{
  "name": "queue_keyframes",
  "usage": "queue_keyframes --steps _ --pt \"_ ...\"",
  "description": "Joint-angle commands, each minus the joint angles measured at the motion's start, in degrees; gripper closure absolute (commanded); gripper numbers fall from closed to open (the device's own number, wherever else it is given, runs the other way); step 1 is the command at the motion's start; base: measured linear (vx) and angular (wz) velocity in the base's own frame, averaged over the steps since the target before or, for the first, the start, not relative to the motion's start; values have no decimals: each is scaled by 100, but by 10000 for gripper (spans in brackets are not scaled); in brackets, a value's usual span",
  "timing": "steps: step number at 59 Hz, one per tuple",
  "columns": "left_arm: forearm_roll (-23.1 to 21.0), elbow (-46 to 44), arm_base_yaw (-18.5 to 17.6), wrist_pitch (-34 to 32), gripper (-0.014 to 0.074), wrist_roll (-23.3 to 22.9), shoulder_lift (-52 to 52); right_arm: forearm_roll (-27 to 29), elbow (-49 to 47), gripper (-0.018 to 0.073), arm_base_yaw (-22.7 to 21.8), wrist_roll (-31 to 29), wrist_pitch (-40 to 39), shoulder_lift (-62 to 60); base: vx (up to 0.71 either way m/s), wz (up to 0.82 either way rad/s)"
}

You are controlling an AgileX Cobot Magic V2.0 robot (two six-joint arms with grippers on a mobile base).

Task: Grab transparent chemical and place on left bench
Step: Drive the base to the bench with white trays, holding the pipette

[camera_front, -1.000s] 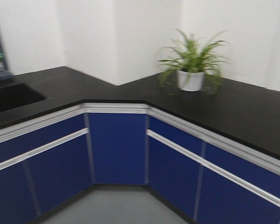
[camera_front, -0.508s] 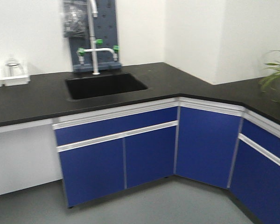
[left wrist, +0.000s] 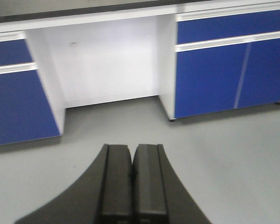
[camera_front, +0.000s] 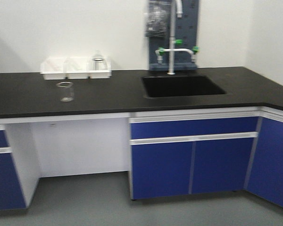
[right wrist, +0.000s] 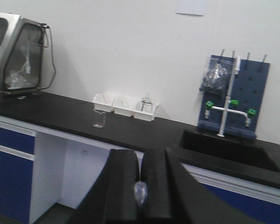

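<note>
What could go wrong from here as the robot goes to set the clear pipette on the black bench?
Only a small clear bit of the pipette shows between the fingers of the right claw, so it might slip out. A glass beaker stands on the bench; a lowering arm could knock it. The open sink is set in the same bench; a rolling pipette might drop in.

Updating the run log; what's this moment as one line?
right gripper: jaws shut on transparent chemical | left gripper: jaws shut, empty | left bench: in view ahead | on it: beaker, white tray
</note>
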Motion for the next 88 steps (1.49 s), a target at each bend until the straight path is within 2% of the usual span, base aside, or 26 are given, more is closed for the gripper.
queue_keyframes --steps 1,45,88 --pt "-4 93 -10 -449 600 -45 -110 95 -171 564 4 -13 -80 33 8 60" --pt "-4 93 -10 -449 600 -45 -110 95 -171 564 4 -12 -75 33 23 66" --pt "-4 93 -10 -449 600 -45 -110 95 -171 564 4 -6 -48 33 41 9"
